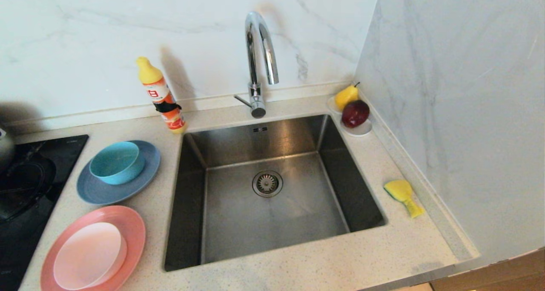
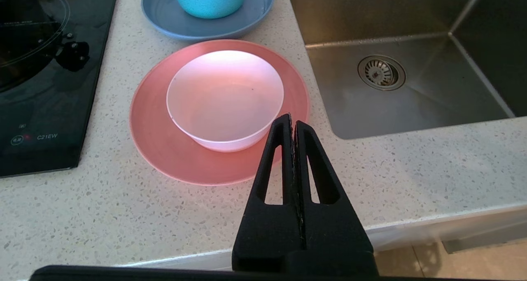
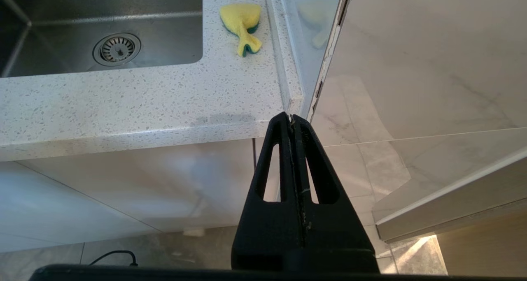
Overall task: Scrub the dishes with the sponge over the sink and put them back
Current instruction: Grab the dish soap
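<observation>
Small yellow sponge with a dark green scouring side [image 1: 403,196] lies flat on the speckled white stone surface [image 1: 332,261], right of the square stainless-steel sink [image 1: 272,223], close to the right wall, its tail pointing toward the near edge. In my right wrist view the same sponge [image 3: 242,24] sits apart from the basin rim.

Sink: round drain strainer [image 1: 267,183] at centre of the basin floor; tall chrome gooseneck tap [image 1: 258,61] on the far rim.

Dishes, all left of the sink on the surface: large grey-blue plate [image 1: 96,191] at the far left, with the teal bowl [image 1: 117,162] standing in it. Nearer to me, the large salmon-pink plate [image 1: 127,225] carries the pale pink-white bowl [image 1: 89,254], upright. The two plates are just beside each other.

Left gripper [image 2: 293,120] hovers near the front edge of the surface, just before the pink plate; jaws pressed together, holding nothing. Right gripper [image 3: 291,118] hangs off the near right corner of the surface, above its level, jaws likewise closed and empty. I see neither arm in the head view.

Others: orange dish-soap bottle with yellow cap [image 1: 162,97] at the far left corner of the sink; small white saucer [image 1: 359,130] at the far right corner with a yellow pear [image 1: 345,96] and a dark red apple [image 1: 355,113]; black glass cooktop [image 1: 25,184] at the left edge.
</observation>
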Robot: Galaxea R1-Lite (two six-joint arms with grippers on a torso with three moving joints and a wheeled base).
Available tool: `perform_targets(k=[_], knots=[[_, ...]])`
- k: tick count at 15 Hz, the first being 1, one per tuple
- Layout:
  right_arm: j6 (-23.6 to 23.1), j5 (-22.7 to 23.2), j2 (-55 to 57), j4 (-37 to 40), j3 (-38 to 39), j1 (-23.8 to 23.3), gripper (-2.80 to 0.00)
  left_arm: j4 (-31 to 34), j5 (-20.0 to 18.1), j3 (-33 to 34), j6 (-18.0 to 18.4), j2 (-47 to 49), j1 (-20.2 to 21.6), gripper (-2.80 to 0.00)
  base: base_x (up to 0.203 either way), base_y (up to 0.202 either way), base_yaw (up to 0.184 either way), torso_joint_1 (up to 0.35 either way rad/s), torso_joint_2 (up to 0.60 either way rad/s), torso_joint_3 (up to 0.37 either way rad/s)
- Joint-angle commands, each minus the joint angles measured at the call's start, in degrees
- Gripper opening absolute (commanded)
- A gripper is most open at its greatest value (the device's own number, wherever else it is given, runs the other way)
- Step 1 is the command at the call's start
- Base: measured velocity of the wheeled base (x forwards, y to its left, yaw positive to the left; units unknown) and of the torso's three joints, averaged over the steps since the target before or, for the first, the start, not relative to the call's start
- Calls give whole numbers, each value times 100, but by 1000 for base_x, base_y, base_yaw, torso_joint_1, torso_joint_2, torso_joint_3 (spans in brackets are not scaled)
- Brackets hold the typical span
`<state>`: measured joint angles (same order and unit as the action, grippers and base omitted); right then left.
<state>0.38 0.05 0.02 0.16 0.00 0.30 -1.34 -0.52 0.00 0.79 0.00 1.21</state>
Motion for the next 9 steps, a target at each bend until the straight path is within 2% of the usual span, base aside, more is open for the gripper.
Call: perform_targets(k=[1,9], knots=[[6,4,-11,-7,0,5,-280,-5,0,105,0,9,2,-280,0,0,0,0,0,0],[7,4,-11,-7,0,5,-280,2,8,97,0,9,2,-280,0,0,0,0,0,0]])
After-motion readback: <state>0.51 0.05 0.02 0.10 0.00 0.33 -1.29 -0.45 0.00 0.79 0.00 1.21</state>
